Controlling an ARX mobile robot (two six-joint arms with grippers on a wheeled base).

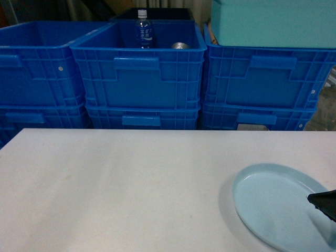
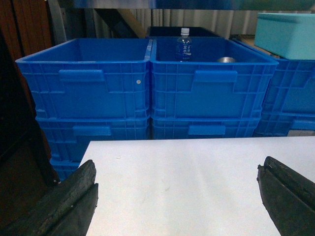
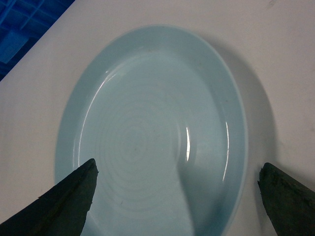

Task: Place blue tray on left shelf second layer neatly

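- The right gripper (image 3: 177,196) has its jaws spread wide, one dark fingertip (image 3: 64,196) at each lower corner of the right wrist view, with nothing between them but the tray below.
- The blue tray (image 3: 152,128) lies flat on the desk (image 3: 275,44) under those jaws; the left tip overlaps its near rim in that view, the right tip sits off its edge over bare desk. Whether either tip touches the tray cannot be told.
- From the head view, the blue tray (image 1: 275,205) rests at the near right corner of the desk (image 1: 121,184), and only a dark tip of the right gripper (image 1: 324,202) shows at the right edge, over the tray's rim.
- The left gripper (image 2: 177,196) also has its jaws spread apart, holding nothing, above the white desk (image 2: 182,182) near its left edge.
- Beyond the far edge of the desk stand stacked blue crates (image 1: 139,68), two high and side by side.
- A water bottle (image 1: 143,30) with a blue label stands upright in the middle top crate, with a small metal can (image 1: 180,45) just beside it.
- A teal box (image 1: 273,23) sits on top of the right-hand crate stack.
- Part of a metal shelf shows in the left wrist view.
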